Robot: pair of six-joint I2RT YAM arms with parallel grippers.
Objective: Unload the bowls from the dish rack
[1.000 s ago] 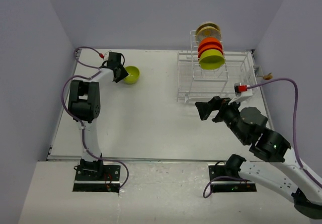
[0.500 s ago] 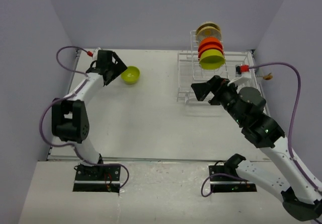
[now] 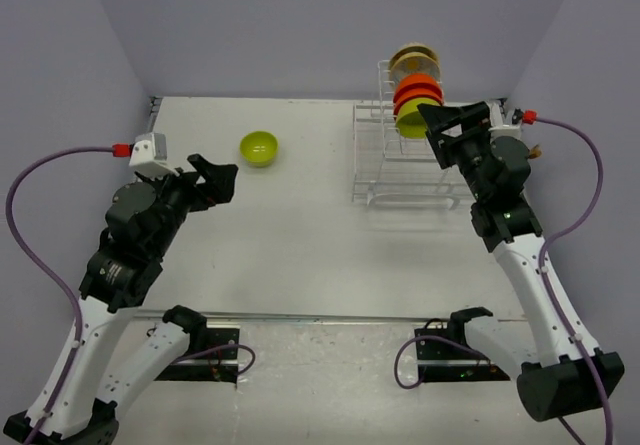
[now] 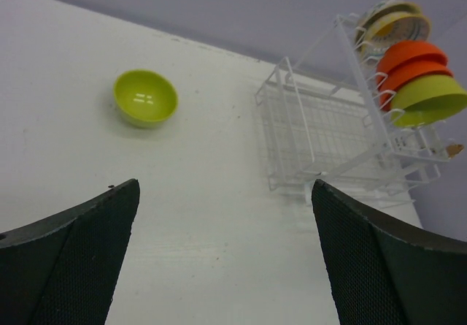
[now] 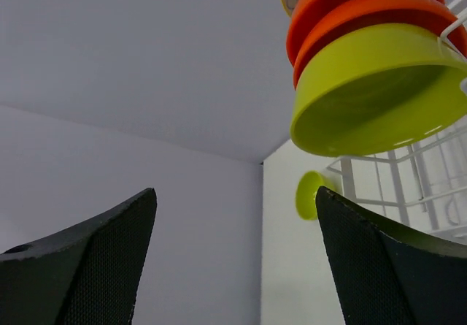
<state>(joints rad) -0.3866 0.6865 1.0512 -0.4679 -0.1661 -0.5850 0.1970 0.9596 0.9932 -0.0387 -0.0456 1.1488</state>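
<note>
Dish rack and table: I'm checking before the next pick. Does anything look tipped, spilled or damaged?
Nothing stands out. One lime-green bowl sits upright on the table, clear of the dish rack. The other bowls stand on edge in the rack's upright slots, evenly lined up. No spill or breakage shows.

A white table (image 3: pixel 300 235) carries an upright lime-green bowl (image 4: pixel 145 97) ahead of the jaws of the left gripper (image 4: pixel 225 186), toward their left, and a white wire dish rack (image 4: pixel 321 131) ahead-right.

Shown are white links (image 3: pixel 530 275), black joints (image 3: pixel 130 227) and purple, red-tipped cables (image 3: pixel 572 128); the left hand (image 4: pixel 225 186) and right hand (image 5: pixel 235 192) are black-meshed.
</note>
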